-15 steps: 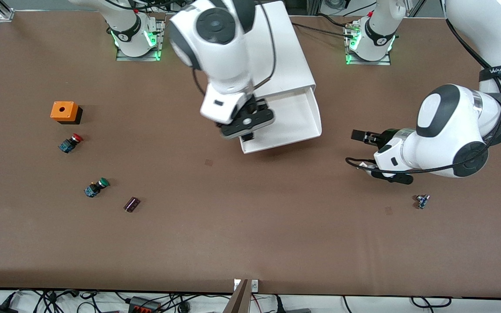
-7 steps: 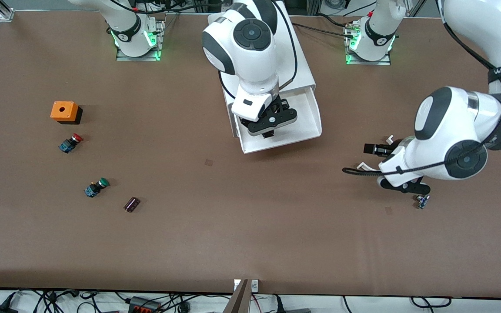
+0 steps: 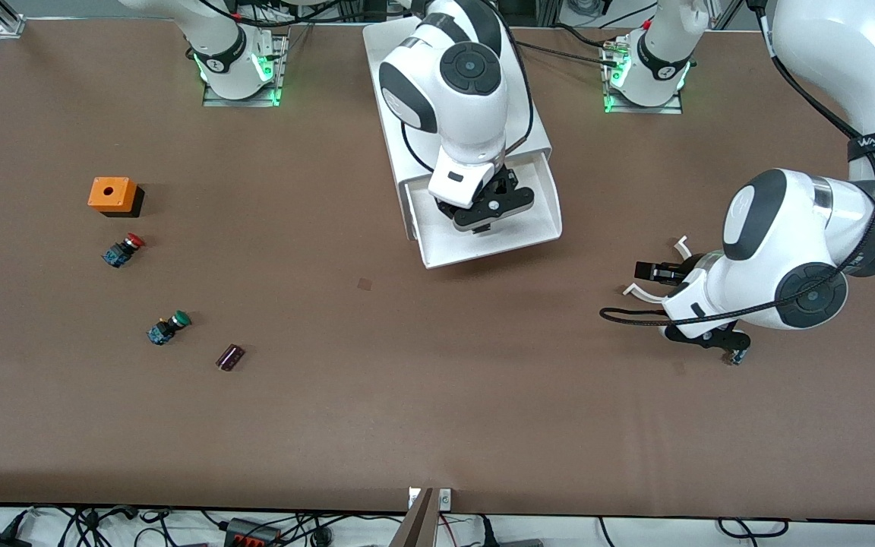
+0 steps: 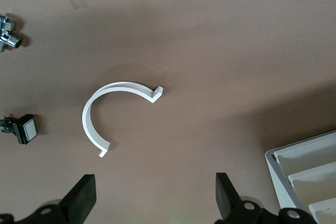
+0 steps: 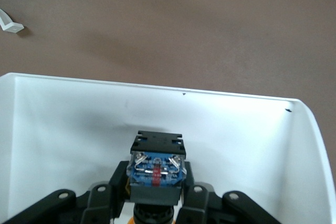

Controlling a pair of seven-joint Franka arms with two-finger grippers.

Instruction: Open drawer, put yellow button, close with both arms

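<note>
We have the drawer (image 3: 517,220) pulled out of the white cabinet (image 3: 399,68), which stands at the bench's edge by the arm bases, so opening looks done. Our right end effector (image 3: 483,216) hangs over the open tray, clamped on the yellow button (image 5: 156,169), which is not yet released. Our left end effector (image 4: 152,198) waits toward the left arm's end of the bench, fingers apart, over a white curved clip (image 4: 118,111). Dropping the button and the two-arm closing remain.
</note>
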